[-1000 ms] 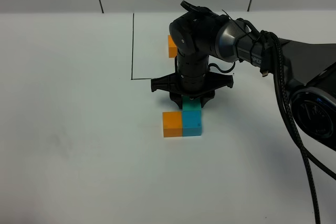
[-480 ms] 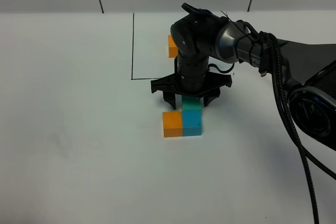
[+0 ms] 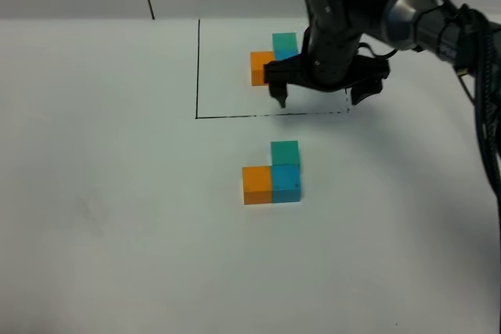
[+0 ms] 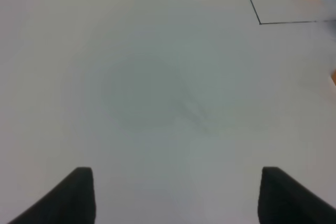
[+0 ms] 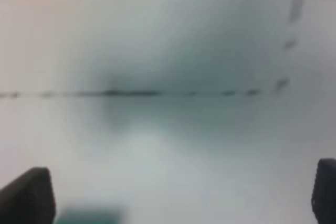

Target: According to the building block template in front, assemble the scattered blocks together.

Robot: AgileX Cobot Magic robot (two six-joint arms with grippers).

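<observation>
White and flat, the surface (image 3: pixel 117 217) fills almost all we see. Nearest to us sit the scattered blocks (image 3: pixel 274 175), now stuck together in one group. The orange block (image 3: pixel 257 185) touches the blue block (image 3: pixel 286 184) side by side, and the green block (image 3: pixel 285 152) sits right behind the blue one. Nothing is holding them.

Farther back a thin black line (image 3: pixel 235 116) marks off a box on the surface. Inside it is the building block template (image 3: pixel 274 60), with its orange, blue and green cubes joined the same way.

Our right claw (image 3: pixel 321 98) hangs over the front edge of that box, well apart from the built group. Its two fingers are spread wide and hold nothing. Our left claw (image 4: pixel 173 195) looks down at bare surface, off to the side. Its fingers stand apart and are empty too.

We think the build looks done, since the group matches the template. The next move only calls for pulling the arm clear.

A second ago the right claw was down on the green block, pinching it. Now it has let go, lifted and moved back.
</observation>
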